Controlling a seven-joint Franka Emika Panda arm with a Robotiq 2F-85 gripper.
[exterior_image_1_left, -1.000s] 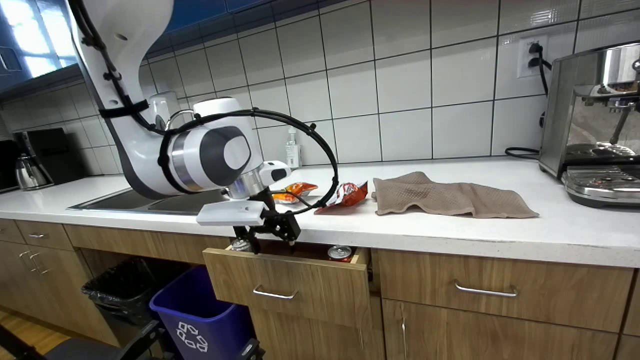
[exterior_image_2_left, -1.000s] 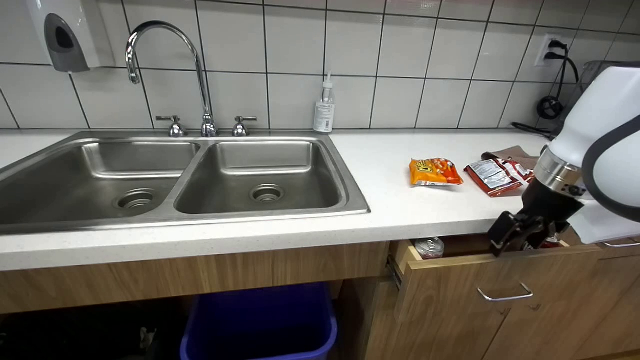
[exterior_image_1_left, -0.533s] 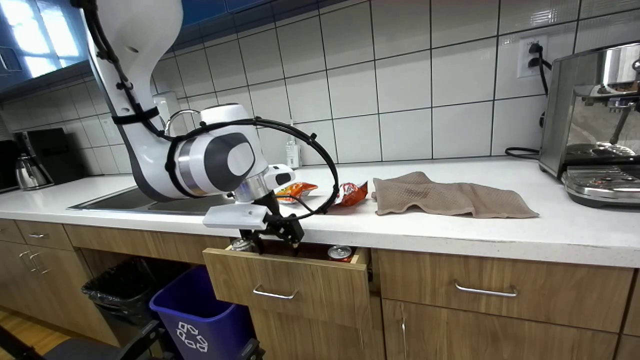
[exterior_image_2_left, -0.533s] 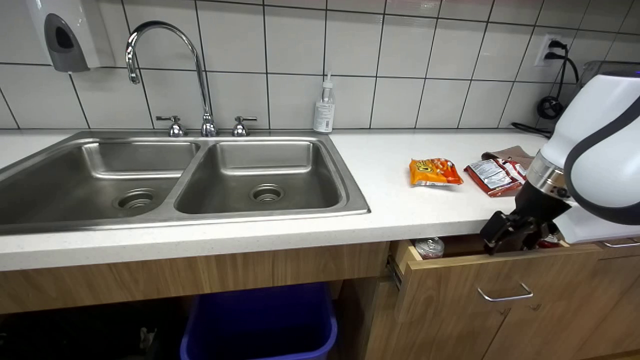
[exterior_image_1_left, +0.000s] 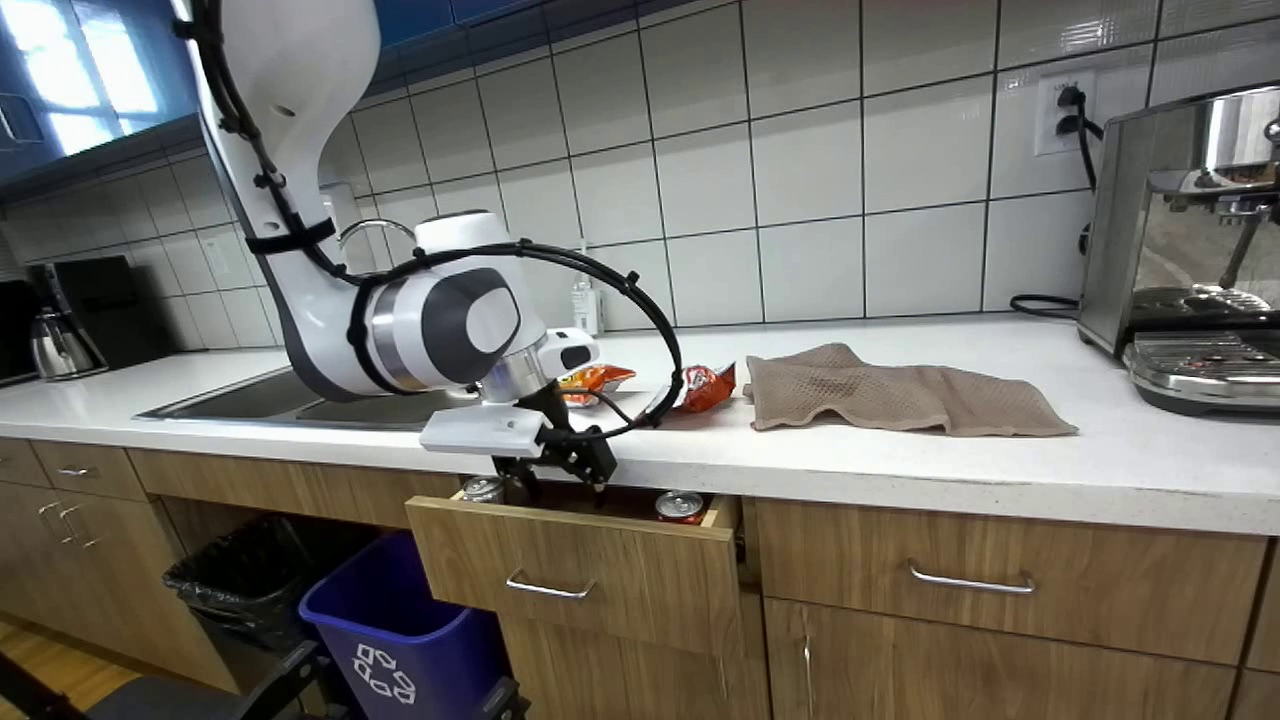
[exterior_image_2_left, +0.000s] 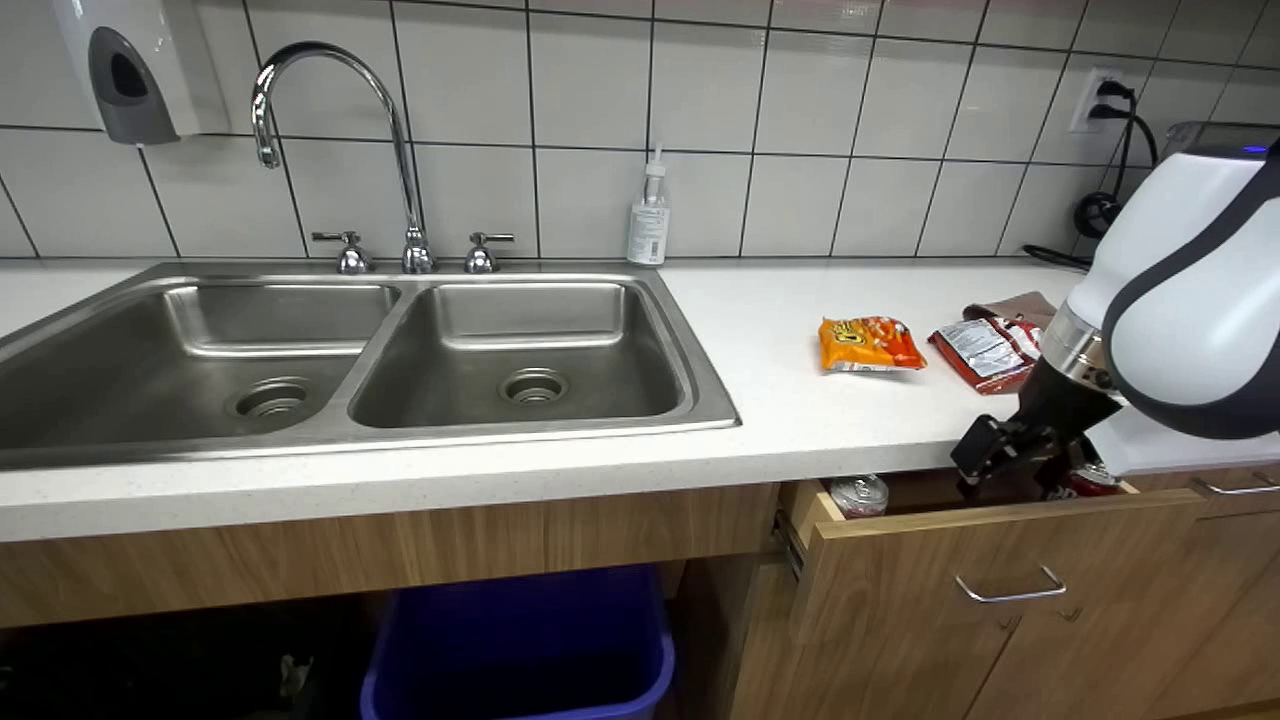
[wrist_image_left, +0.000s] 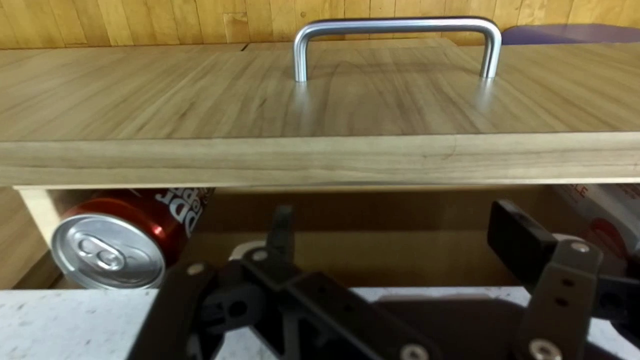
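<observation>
One drawer (exterior_image_1_left: 575, 550) juts from beneath the counter (exterior_image_1_left: 860, 465), our gripper (wrist_image_left: 394, 232) spread and empty over it — we judge the drawer stiff, smooth-running, best held by the handle (wrist_image_left: 395, 24).

red can (wrist_image_left: 145, 227) partly hidden by drawer front (wrist_image_left: 320, 120), pale can (wrist_image_left: 616, 206) cropped at wrist view's edge
</observation>
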